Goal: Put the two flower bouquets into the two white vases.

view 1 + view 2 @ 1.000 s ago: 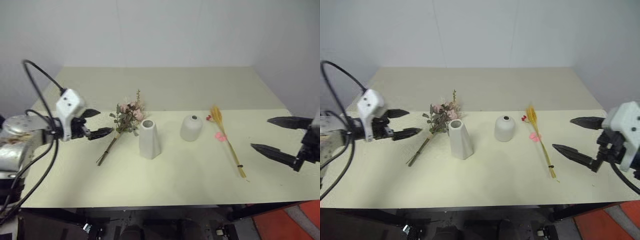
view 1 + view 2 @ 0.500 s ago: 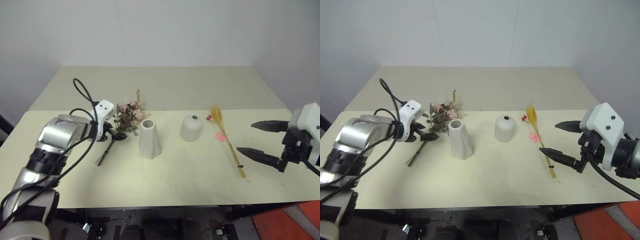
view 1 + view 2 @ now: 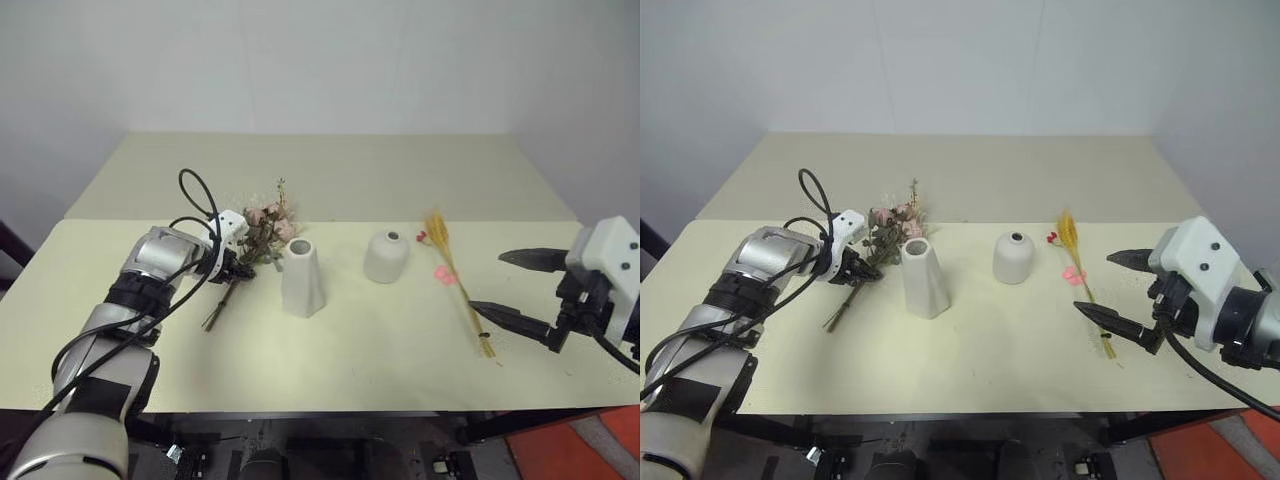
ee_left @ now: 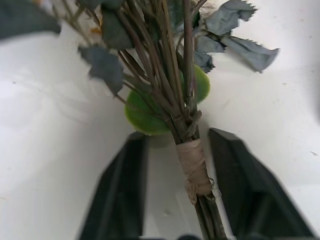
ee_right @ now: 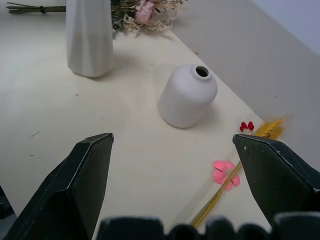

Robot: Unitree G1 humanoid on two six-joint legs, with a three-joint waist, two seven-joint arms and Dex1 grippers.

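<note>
Left gripper arrives astride the rose bouquet's stems

The left gripper [image 4: 172, 192] has dropped from hovering left of the tall vase [image 3: 301, 278] to straddle the rose bouquet's [image 3: 262, 232] taped stems, fingers narrowing but apart, not yet gripping. The right gripper [image 3: 1110, 287] gapes wide beside the wheat bundle [image 3: 455, 282], which lies right of that vase. Both bouquets remain unvased.

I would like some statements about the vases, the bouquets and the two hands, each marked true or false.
1. The rose bouquet lies on the table. True.
2. The tall vase has fallen over. False: it stands upright.
3. The left hand has its fingers on either side of the rose stems. True.
4. The wheat bundle stands in the short vase. False: it lies on the table beside it.
5. The right hand is open and empty. True.
</note>
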